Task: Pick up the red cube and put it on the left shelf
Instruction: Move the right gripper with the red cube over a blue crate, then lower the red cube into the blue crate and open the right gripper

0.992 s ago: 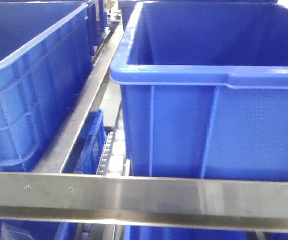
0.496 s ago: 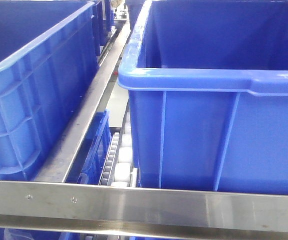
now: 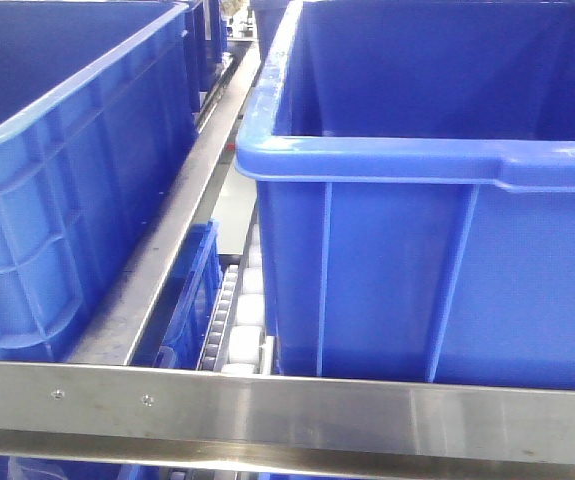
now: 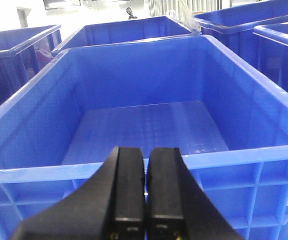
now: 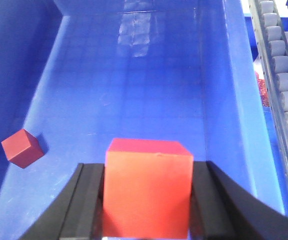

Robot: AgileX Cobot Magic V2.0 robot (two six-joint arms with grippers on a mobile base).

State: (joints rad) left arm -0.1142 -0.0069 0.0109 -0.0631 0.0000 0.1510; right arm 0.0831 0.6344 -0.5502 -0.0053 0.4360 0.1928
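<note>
Between a second ago and half a second ago the front view shifts, so the right-hand bin's near corner slides rightward and downward in frame; from half a second ago to now it barely changes, which suggests the base has about settled.

The red cube point(image 5: 148, 187) sits clamped between the two black fingers of the right claw point(image 5: 148, 200), a pad pressed flat on each side face, held above the floor of a blue bin point(image 5: 133, 90). So the pick looks done. A second, darker red cube point(image 5: 22, 147) lies on the bin floor, ahead of the claw and off to its left, close to the side wall and well apart from the held one.

What is left, as I judge it, is the lift out of the bin, the carry across, and the release on the left shelf.

The left claw point(image 4: 145, 200) is clenched with nothing in it, fingers nearly touching, hovering just short of the near rim of an empty blue crate point(image 4: 133, 170).

Around both, the place is a rack of blue bins on steel rails point(image 3: 287, 405), with white conveyor rollers point(image 5: 286, 95) running to the right of the right claw beyond the bin wall. More bins stretch behind in a bright room.
</note>
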